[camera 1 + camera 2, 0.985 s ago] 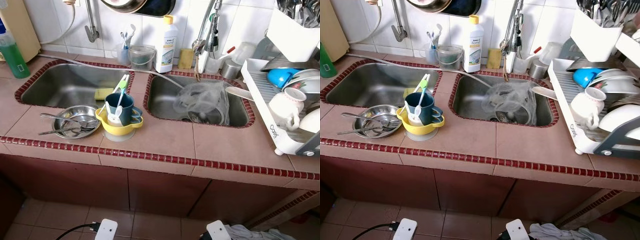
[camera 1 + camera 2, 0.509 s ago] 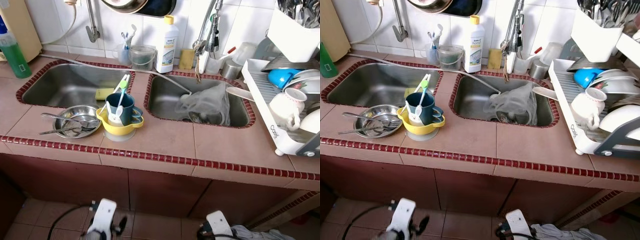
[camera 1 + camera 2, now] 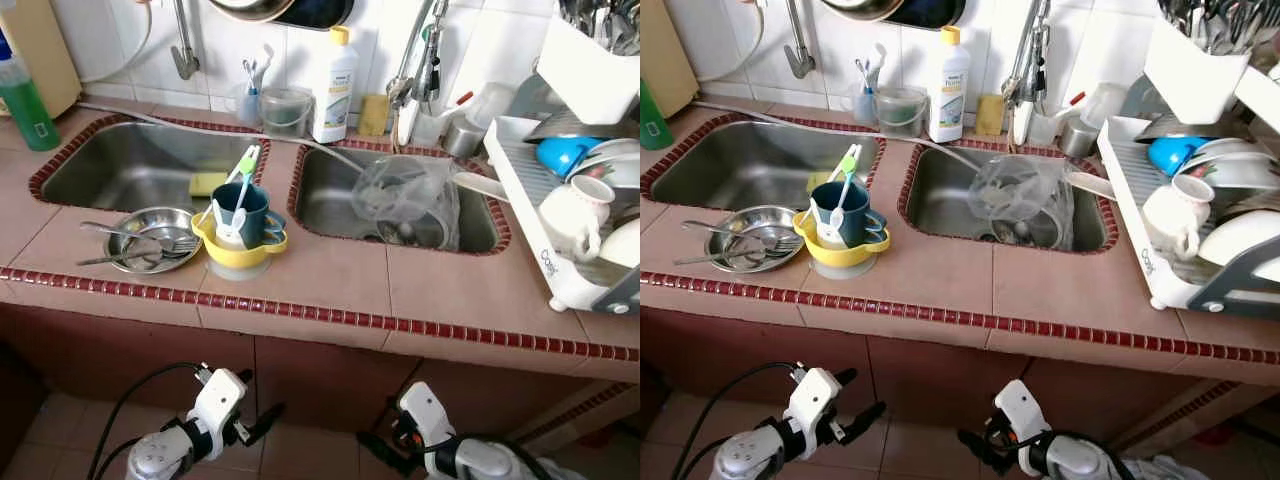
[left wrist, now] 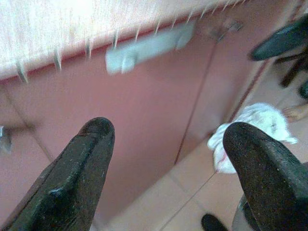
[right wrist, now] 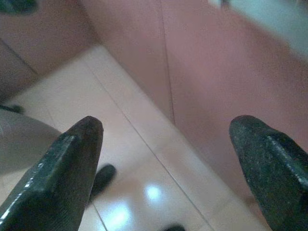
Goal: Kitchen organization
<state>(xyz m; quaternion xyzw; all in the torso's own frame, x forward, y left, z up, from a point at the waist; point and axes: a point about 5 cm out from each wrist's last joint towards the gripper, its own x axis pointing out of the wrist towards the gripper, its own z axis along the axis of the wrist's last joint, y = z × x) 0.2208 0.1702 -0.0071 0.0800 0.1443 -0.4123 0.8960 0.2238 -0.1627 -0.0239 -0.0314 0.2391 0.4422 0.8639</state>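
On the tiled counter (image 3: 330,280) stands a yellow bowl (image 3: 240,252) holding a dark blue mug (image 3: 243,212) with brushes in it. Beside it on the left lies a steel bowl (image 3: 148,240) with forks. A crumpled clear plastic piece (image 3: 405,200) sits in the right sink (image 3: 330,200). Both arms are low, in front of the cabinet below the counter. My left gripper (image 3: 262,398) is open, and the left wrist view shows its fingers (image 4: 82,168) spread before the cabinet front. My right gripper (image 3: 378,440) is open too, over the floor tiles, and nothing lies between its fingers (image 5: 67,173).
A white dish rack (image 3: 560,270) with cups and plates fills the counter's right end. A white detergent bottle (image 3: 335,75), sponge and cups line the back wall. A green bottle (image 3: 25,100) stands far left. A white cloth (image 4: 250,130) lies on the floor.
Both arms have risen into the eye views from the bottom edge, the wrists now showing fully. The clear plastic in the right sink has changed shape. The counter items have not moved.
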